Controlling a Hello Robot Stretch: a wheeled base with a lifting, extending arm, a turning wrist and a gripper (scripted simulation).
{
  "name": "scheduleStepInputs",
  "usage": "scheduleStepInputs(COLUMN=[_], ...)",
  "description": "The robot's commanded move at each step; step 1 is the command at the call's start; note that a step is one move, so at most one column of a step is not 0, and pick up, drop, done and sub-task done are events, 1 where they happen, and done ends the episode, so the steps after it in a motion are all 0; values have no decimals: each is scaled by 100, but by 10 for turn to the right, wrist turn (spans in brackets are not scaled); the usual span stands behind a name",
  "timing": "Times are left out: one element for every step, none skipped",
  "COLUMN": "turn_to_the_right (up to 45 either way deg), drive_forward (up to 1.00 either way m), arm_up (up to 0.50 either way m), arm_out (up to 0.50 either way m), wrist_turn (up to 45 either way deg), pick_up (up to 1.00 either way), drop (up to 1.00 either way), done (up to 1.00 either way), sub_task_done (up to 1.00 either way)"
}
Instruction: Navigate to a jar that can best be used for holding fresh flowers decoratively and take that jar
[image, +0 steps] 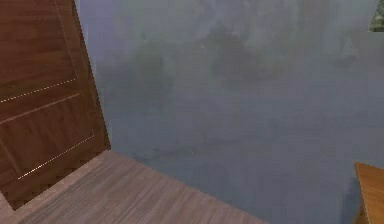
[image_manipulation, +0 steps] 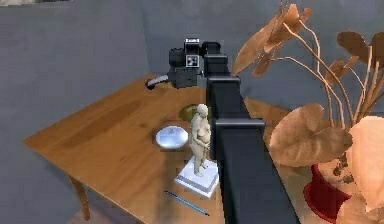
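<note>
In the arm side view my arm (image_manipulation: 235, 150) rises as a dark bar over a wooden table (image_manipulation: 110, 140). At its far end sit two white marked squares, and left of them the gripper (image_manipulation: 155, 82) reaches toward the table's far edge. Bare tabletop and wall lie behind its fingers, so it holds nothing. A red pot (image_manipulation: 325, 195) at the right edge carries a plant with large brown leaves (image_manipulation: 300, 135). No shape here reads plainly as a jar.
On the table stand a small tan statue (image_manipulation: 201, 135) on a white base, a pale round dish (image_manipulation: 172, 138) and a thin pen (image_manipulation: 186, 203). The forward view has a brown door (image: 45, 90), a blue-grey wall (image: 230, 90), plank floor (image: 130, 195) and a table corner (image: 370, 195).
</note>
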Motion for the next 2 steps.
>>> scheduleStepInputs(turn_to_the_right=[0, 0], drive_forward=[0, 0], arm_up=[-30, 0], arm_out=[0, 0], wrist_turn=[0, 0], pick_up=[0, 100], drop=[0, 0], done=[0, 0], sub_task_done=[0, 0])
